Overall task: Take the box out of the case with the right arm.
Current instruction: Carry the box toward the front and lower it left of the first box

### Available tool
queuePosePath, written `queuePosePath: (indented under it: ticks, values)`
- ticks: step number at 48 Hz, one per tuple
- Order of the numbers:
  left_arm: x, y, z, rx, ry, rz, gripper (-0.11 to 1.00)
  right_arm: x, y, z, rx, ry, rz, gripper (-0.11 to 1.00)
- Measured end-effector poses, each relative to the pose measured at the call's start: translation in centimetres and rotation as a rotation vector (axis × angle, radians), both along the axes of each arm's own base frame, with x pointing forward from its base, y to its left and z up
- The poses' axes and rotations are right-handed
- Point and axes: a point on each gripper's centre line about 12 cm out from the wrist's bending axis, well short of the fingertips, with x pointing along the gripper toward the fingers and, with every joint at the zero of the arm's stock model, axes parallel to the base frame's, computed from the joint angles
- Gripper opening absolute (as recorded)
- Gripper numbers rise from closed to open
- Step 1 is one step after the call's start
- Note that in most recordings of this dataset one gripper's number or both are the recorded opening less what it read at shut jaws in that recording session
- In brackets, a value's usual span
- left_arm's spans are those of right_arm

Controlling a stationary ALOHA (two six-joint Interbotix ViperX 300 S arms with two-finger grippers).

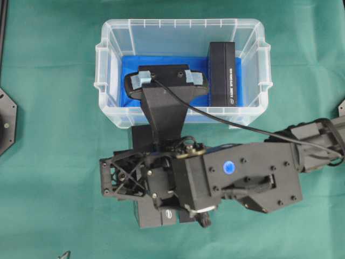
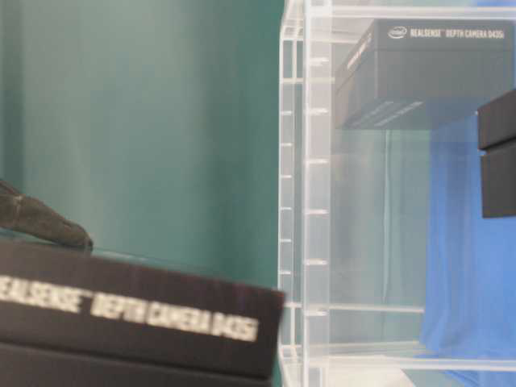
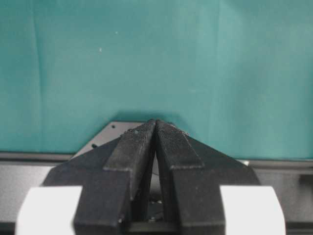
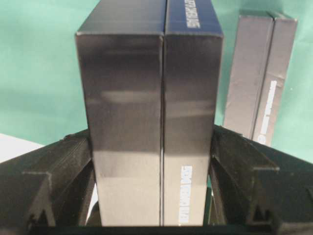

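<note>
Right tool [image 4: 151,161] clamped on a black box [image 4: 149,122]: matte, oblong, seamed down the middle, white lettering along one side, held outside the case above the green desk [image 1: 48,189]. Beyond, clear ribbed-rim case [image 1: 108,70] with blue floor lining, another black box [image 1: 222,73] inside. Left tool [image 3: 155,142] pressed together, gripping nothing.

Green cloth [image 1: 48,178] covers whole tabletop, even light, no walls/windows seen

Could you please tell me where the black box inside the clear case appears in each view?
Overhead: black box at the right end of the case.
Table-level: black box top right, behind the case's clear wall.
Left wrist: not in it.
Right wrist: not in it.
Shared landmark: the case's blue lining.
</note>
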Motion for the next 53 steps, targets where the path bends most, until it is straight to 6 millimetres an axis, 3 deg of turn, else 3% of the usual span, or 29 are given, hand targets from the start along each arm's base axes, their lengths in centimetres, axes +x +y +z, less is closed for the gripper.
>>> queuePosePath:
  ticks: [24,39,53]
  values:
    - [0.1,0.0,-0.1,0.000,0.005,0.001,0.00,0.2,-0.2,-0.3,0.017,0.010,0.001,0.68]
    - [0.1,0.0,-0.1,0.000,0.003,0.001,0.00,1.4,0.6,-3.4,0.036,0.077,0.015,0.68]
    - [0.1,0.0,-0.1,0.000,0.003,0.001,0.00,2.9,1.1,-8.7,0.064,0.151,0.022,0.68]
